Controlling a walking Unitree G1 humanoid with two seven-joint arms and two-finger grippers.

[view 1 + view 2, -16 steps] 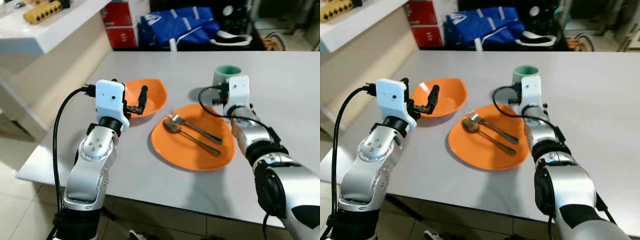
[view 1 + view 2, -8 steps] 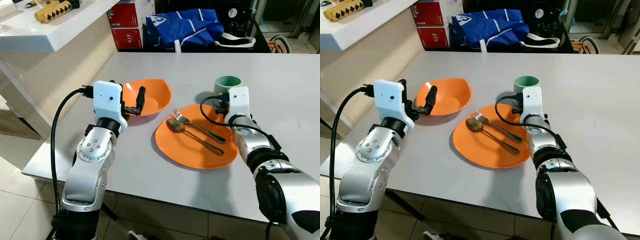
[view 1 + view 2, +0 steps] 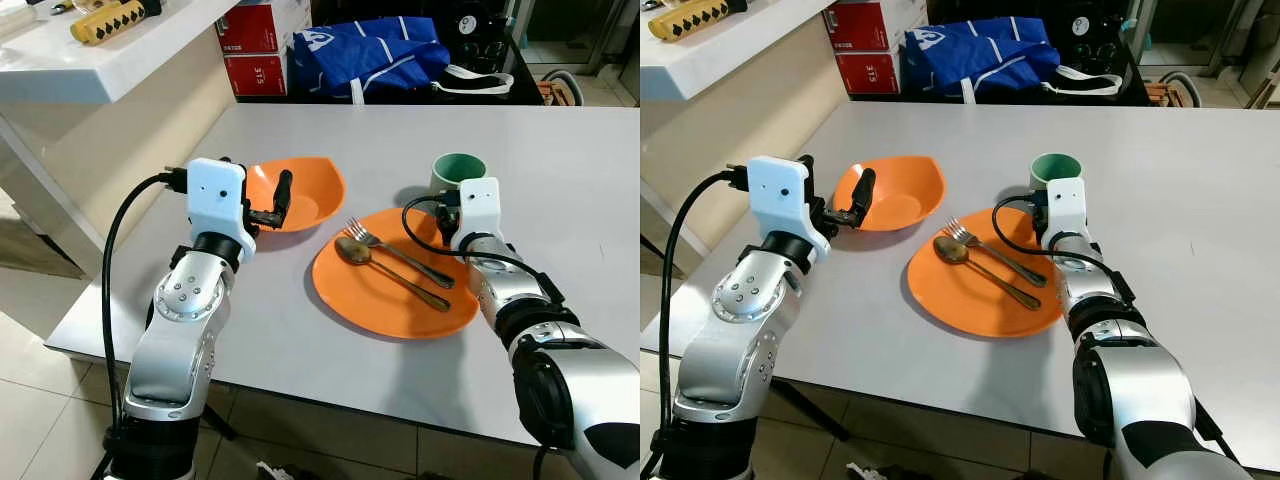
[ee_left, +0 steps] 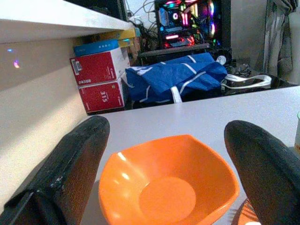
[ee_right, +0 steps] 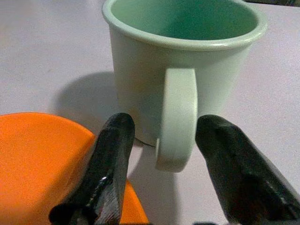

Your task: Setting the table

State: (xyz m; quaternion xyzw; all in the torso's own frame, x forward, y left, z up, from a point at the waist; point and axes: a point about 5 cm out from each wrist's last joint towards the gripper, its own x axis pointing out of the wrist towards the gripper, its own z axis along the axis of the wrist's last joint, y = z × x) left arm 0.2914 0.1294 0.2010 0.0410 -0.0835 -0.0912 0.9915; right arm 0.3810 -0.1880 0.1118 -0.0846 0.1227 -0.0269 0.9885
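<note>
Reaching over the grey tabletop (image 3: 560,330), we have both arms raised before us. Our left gripper (image 4: 166,154) hovers just short of the orange bowl (image 3: 300,193), its fingers (image 4: 75,164) spread wide, well above the bowl and not touching it. The bowl sits upright on the tabletop, to the left of the orange plate (image 3: 395,290) and just beside it.

Our right gripper (image 5: 161,164) sits at the far right edge of the plate, aimed at the pale green mug (image 5: 183,61). Its fingers (image 5: 110,159) are parted, one on each side of the mug's handle (image 5: 177,117), which points straight back at us; we see gaps between handle and fingers, so nothing is gripped. The mug stands upright on the tabletop just beyond the plate's rim, near but apart from it.

On the plate lie a fork (image 3: 385,250) and a spoon (image 3: 375,268), side by side and slanted, heads toward the bowl.

Beyond the tabletop lies a blue bag (image 3: 375,55) beside red boxes (image 3: 255,50). At left, a white shelf (image 3: 70,70) carries a yellow tool (image 3: 105,20).
</note>
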